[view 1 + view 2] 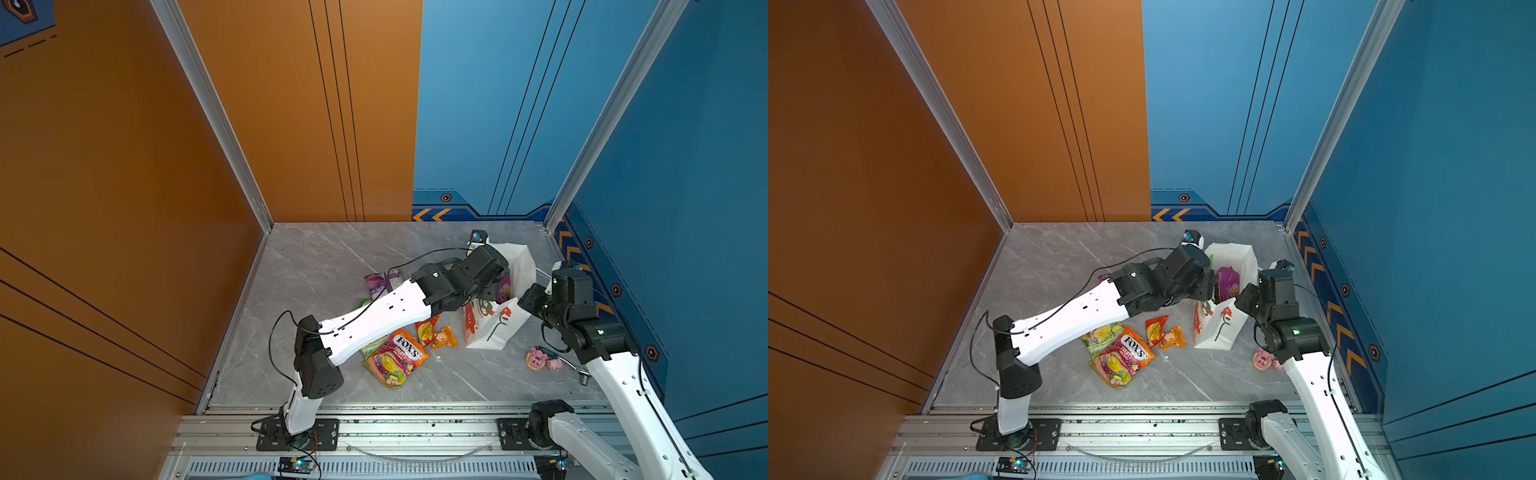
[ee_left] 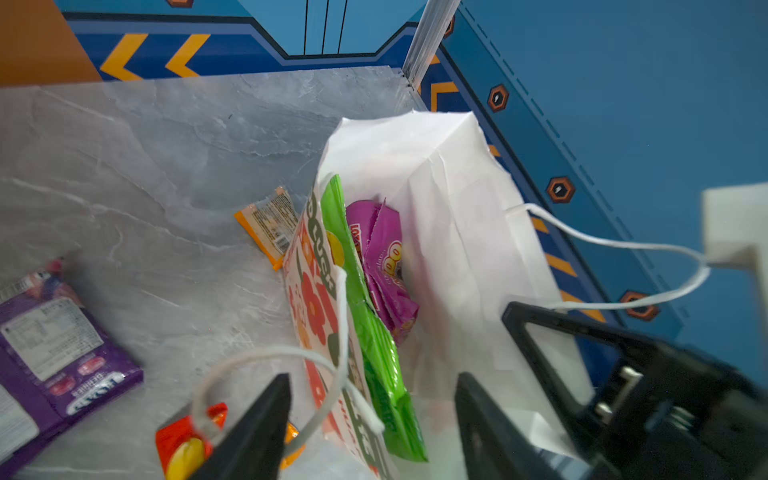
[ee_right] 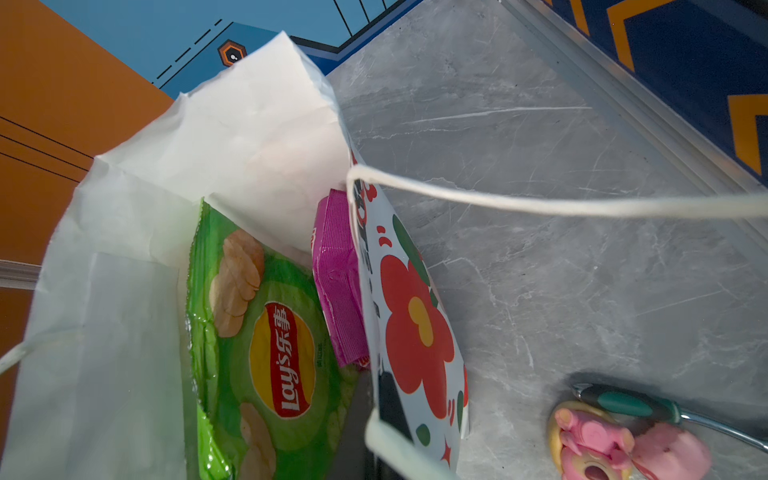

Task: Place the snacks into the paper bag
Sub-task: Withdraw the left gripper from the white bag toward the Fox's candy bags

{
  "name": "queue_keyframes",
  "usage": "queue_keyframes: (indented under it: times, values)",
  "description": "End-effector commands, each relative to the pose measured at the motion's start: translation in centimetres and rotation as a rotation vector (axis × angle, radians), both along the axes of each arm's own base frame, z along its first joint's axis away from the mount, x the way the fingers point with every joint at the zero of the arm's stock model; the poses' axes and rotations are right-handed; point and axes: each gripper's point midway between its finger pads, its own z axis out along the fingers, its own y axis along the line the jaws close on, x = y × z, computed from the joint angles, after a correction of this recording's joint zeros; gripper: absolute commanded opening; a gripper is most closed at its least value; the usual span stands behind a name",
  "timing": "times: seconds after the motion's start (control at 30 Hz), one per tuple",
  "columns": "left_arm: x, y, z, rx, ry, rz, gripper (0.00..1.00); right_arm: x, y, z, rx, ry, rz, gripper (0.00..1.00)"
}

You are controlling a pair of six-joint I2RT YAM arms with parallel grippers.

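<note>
The white paper bag (image 1: 494,328) (image 1: 1221,328) stands upright at the back right, mouth open. Inside it lean a green Lay's bag (image 3: 257,332) (image 2: 374,332) and a purple packet (image 2: 386,257) (image 1: 1227,280). My left gripper (image 2: 370,415) hovers open over the bag's mouth, its fingers straddling the printed wall. My right gripper (image 1: 524,300) is shut on the bag's right rim. On the table lie two FOX'S bags (image 1: 401,353), a red packet (image 1: 426,330), an orange packet (image 1: 444,337) and a purple bag (image 1: 382,282).
Two pink pig toys (image 1: 540,358) (image 3: 602,440) and a metal tool with a teal handle (image 3: 627,405) lie right of the bag, near the right arm. Orange and blue walls close in the grey marble table (image 1: 332,257) on three sides.
</note>
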Motion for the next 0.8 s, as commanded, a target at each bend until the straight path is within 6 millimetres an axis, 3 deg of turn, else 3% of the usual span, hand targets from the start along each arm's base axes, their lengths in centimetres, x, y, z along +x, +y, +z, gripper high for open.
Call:
queue_keyframes:
  times: [0.0,0.13,0.27,0.33,0.47,0.57,0.77]
  values:
    - [-2.3,0.8,3.7,-0.052,-0.039,-0.087,0.79,-0.9,-0.3,-0.4,-0.015,0.038,0.012,0.00]
    - [-3.4,4.9,5.6,-0.047,-0.086,-0.063,0.95,-1.0,-0.6,-0.6,-0.013,0.043,0.006,0.00]
    - [-4.2,10.4,6.4,-0.013,-0.144,-0.008,0.98,-1.1,-0.7,-0.8,-0.004,0.040,0.003,0.00]
    - [-4.3,13.1,5.8,0.013,-0.158,0.031,0.98,-1.1,-0.7,-0.8,-0.001,0.036,0.003,0.00]
    - [-4.1,20.0,2.1,0.051,-0.079,0.198,0.94,-1.1,-0.8,-0.8,-0.001,0.035,0.005,0.00]
    - [-4.4,23.9,-1.4,0.079,-0.002,0.318,0.93,-1.1,-0.8,-0.9,0.000,0.032,0.003,0.00]
    - [-5.8,24.3,-8.9,0.154,0.189,0.392,0.90,-1.2,-0.9,-1.7,0.001,0.033,0.004,0.00]
